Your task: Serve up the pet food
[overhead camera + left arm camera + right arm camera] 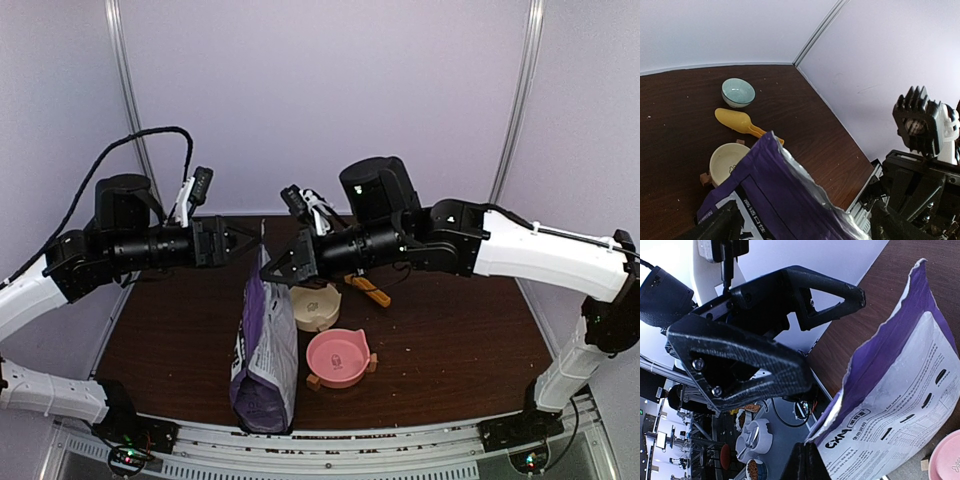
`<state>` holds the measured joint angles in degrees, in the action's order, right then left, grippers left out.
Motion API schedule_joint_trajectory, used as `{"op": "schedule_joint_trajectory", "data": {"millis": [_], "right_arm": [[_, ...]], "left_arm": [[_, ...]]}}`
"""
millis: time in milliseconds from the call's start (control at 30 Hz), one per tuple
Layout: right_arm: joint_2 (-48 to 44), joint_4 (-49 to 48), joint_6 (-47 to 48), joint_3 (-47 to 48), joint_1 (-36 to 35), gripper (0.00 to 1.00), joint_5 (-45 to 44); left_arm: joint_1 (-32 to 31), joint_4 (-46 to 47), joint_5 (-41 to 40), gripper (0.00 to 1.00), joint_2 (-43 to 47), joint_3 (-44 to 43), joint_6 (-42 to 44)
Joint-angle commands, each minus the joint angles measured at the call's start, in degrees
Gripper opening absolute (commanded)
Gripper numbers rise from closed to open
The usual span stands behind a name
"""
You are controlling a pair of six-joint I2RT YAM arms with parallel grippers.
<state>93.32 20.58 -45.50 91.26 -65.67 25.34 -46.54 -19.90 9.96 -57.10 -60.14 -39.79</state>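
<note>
The purple-and-white bag stands upright at the table's front edge, left of the middle, its torn top open. No kibble shows on the table; any inside the bag is hidden. My left gripper is open at the bag's top, and in the left wrist view its fingers straddle the bag without gripping it. My right gripper is at the same top edge from the right. In the right wrist view its fingers are together on the bag's upper corner. The yellow scoop lies behind the bowls.
A cream bowl and a pink bowl sit on small wooden stands right of the bag. A teal bowl stands farther back beyond the scoop. Walls close the back and sides.
</note>
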Motion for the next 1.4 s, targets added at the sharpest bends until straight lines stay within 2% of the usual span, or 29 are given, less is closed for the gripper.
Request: {"op": "schedule_joint_trajectory", "data": {"millis": [0,167,267,800,1167,1367], "right_arm": [[1.5,-6.8,-1.2,-0.4,-0.5,0.0,3.5],[2.0,-16.5,-4.1,-3.0,-0.6,0.0,7.1],[2.1,-19.0,-4.8,-3.8,-0.6,0.0,7.4],[1.0,-19.3,-4.8,-5.5,-0.6,0.0,5.6],[0.3,-19.2,-4.5,-6.3,-0.7,0.0,5.3],[-0.2,-18.8,-4.2,-6.4,-0.7,0.0,4.8]], "left_arm": [[0.3,-3.3,2.2,0.92,1.6,-2.3,-0.2],[0.3,-6.5,3.7,0.93,2.0,-2.4,-0.7],[0.3,-7.7,4.0,0.93,2.3,-2.9,-0.9],[0.3,-8.8,1.2,0.92,5.3,-1.7,-2.4],[0.3,-8.9,3.1,0.83,2.2,-2.2,-2.3],[0.3,-10.3,3.1,0.72,1.0,-2.4,-2.5]]}}
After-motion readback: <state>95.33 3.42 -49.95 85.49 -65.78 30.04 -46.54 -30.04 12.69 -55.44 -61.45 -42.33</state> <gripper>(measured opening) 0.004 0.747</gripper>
